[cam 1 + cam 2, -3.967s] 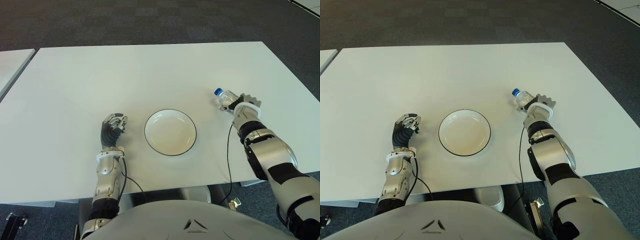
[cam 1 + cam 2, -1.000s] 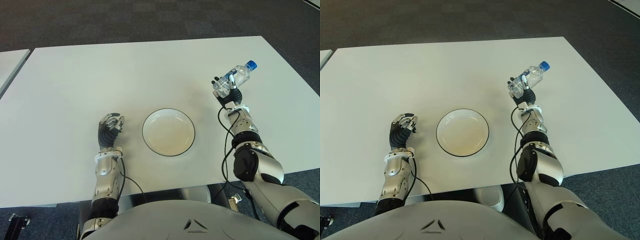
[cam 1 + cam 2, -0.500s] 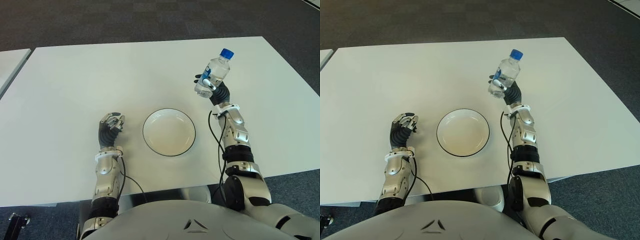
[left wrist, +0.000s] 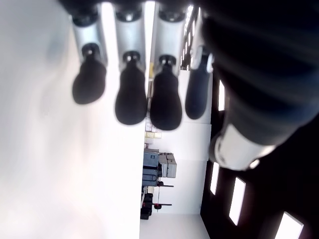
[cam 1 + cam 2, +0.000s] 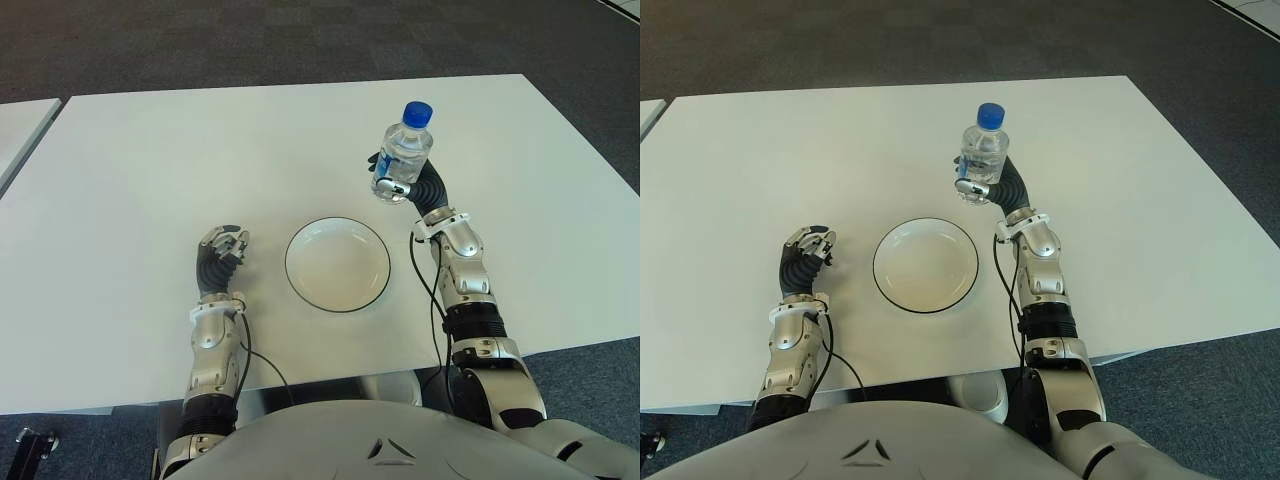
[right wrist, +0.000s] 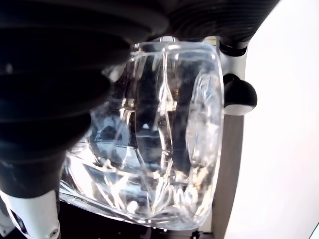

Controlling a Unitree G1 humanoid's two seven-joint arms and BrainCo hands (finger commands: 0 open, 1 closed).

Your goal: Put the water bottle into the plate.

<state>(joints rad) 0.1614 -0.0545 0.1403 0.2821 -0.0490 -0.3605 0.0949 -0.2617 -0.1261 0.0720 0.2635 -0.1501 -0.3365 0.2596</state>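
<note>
The right hand (image 5: 398,186) has its fingers wrapped round the lower body of the water bottle (image 5: 404,150), holding it upright (blue cap on top) in the air. The plate (image 5: 337,264) sits below and inward of it, empty; lowering remains. The left hand (image 5: 222,256) stays curled beside the plate's other side.

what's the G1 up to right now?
Its right hand holds a water bottle upright in the air, blue cap up, above the white table, just beyond and to the right of the empty plate. The bottle is not yet over the plate. The left hand shows left of the plate, fingers curled, holding nothing.
</note>
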